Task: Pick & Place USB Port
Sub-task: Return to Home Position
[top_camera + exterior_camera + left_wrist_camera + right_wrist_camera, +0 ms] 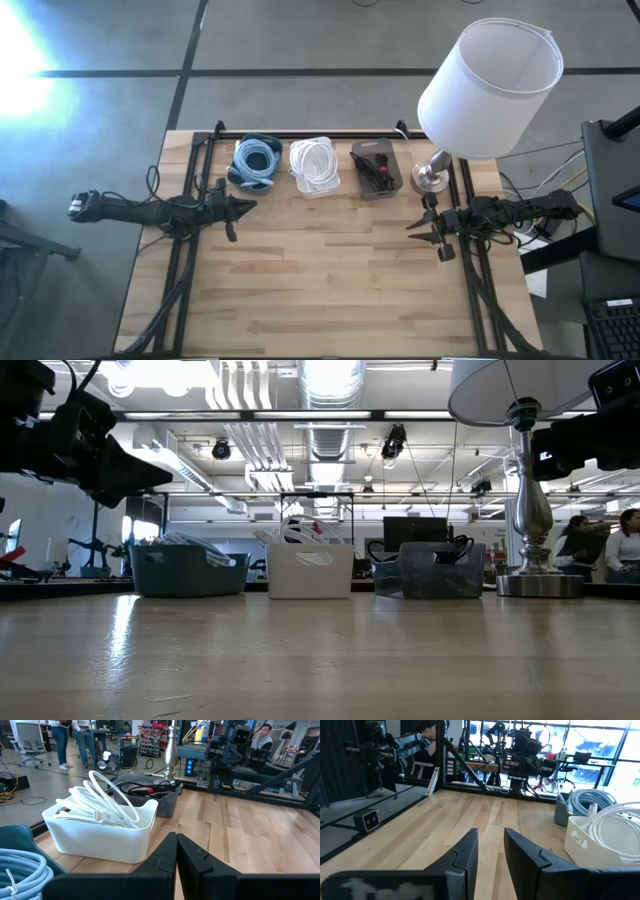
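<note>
Black cables [372, 172] barely showed against their bin [398, 186] beside the slightly parted right gripper [412, 224]; left gripper [248, 205] hovered clenched.

Left gripper [248, 205] fingers pressed together, right gripper [413, 225] fingers slightly apart; both raised, pointing inward

Wooden plank table [330, 290], light-toned. Along its far edge stand four items in one row, left to right: teal bin [256, 165], white bin [316, 168], black bin [377, 170], lamp [490, 85] on a metal base. Narrow gaps separate them.
</note>
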Robot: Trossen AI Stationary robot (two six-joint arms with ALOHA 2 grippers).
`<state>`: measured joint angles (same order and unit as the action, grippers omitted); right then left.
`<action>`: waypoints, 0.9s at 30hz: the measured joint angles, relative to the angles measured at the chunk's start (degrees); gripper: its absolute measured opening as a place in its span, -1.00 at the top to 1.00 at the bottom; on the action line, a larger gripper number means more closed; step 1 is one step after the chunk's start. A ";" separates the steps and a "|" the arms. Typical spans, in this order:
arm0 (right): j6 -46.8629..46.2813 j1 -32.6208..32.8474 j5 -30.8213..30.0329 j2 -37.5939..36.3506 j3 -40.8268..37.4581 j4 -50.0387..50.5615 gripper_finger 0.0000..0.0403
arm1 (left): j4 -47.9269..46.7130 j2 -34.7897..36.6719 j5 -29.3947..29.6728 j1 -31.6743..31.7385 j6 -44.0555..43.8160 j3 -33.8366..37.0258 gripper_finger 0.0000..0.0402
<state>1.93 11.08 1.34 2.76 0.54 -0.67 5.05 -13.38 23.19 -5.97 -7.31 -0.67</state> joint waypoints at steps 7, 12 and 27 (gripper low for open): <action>0.00 -0.01 0.00 0.02 0.00 0.00 0.64 | -0.01 -0.01 -0.01 -0.01 0.00 0.00 0.94; 0.00 0.01 0.00 0.00 0.00 0.00 0.66 | -0.01 -0.01 -0.01 0.01 0.00 0.00 0.94; 0.00 0.00 0.00 0.02 0.02 0.00 0.56 | 0.00 -0.01 -0.01 -0.01 -0.01 -0.01 0.94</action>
<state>1.93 11.08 1.34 2.78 0.56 -0.67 5.05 -13.39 23.18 -5.98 -7.32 -0.68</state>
